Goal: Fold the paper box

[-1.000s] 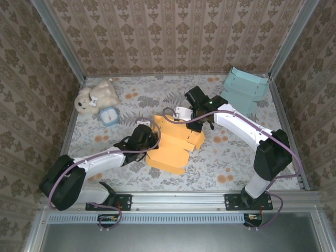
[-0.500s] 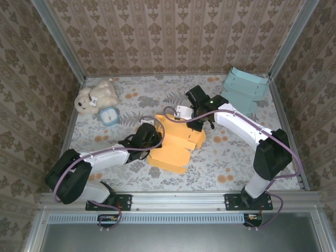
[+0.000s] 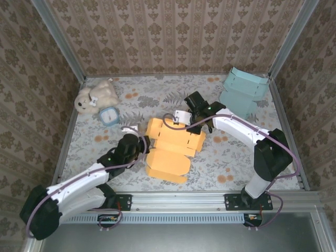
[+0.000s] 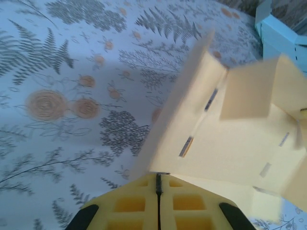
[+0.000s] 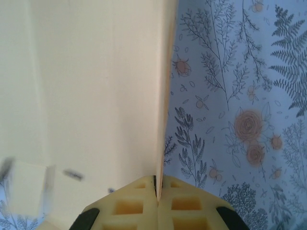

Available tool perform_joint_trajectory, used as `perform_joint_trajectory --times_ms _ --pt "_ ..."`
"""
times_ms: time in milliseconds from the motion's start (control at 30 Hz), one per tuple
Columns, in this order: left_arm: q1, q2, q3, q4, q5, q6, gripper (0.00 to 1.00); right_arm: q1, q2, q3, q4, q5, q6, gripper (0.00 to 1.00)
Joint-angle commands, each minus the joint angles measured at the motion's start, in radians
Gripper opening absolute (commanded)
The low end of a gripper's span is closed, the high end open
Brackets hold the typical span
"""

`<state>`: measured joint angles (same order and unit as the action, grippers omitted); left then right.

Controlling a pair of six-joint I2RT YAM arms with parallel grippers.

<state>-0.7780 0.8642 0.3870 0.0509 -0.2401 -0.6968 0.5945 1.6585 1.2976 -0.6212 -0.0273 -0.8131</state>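
Top external view shows the orange box (image 3: 168, 149) lying half open in the middle of the table (image 3: 231, 157), with the left gripper (image 3: 135, 143) and the right gripper (image 3: 191, 116) at its edges. Only the wrist views show the fingers (image 5: 187, 201) pressed tight, the right pair alone pinching paper. Folding is under way, I think. Next, a side must be bent up.

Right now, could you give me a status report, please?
Left tool shut on nothing, near paper box's left edge. Right tool shut on its far edge. Flaps partly raised, not yet folded. Teal box and plush toy lie apart.
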Motion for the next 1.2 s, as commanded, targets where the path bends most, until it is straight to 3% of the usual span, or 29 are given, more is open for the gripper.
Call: perform_joint_trajectory --times_ms 0,200,433,733,1000,1167 --pt "0.010 -0.106 -0.037 -0.064 -0.105 0.035 0.08 0.026 -0.064 -0.059 0.078 0.032 -0.086 0.00" --pt "0.046 -0.239 -0.121 -0.062 -0.115 0.044 0.09 0.071 -0.103 -0.134 0.218 0.167 -0.137 0.00" --pt "0.068 -0.265 -0.167 -0.023 -0.099 0.060 0.10 0.142 -0.136 -0.196 0.314 0.367 -0.175 0.00" --pt "0.075 -0.265 -0.190 0.015 -0.079 0.074 0.10 0.203 -0.155 -0.237 0.309 0.466 -0.173 0.00" --pt "0.078 -0.237 -0.206 0.048 -0.079 0.079 0.10 0.215 -0.181 -0.322 0.405 0.489 -0.197 0.00" --pt "0.077 -0.189 -0.216 0.114 -0.020 0.066 0.10 0.223 -0.194 -0.379 0.486 0.493 -0.240 0.00"
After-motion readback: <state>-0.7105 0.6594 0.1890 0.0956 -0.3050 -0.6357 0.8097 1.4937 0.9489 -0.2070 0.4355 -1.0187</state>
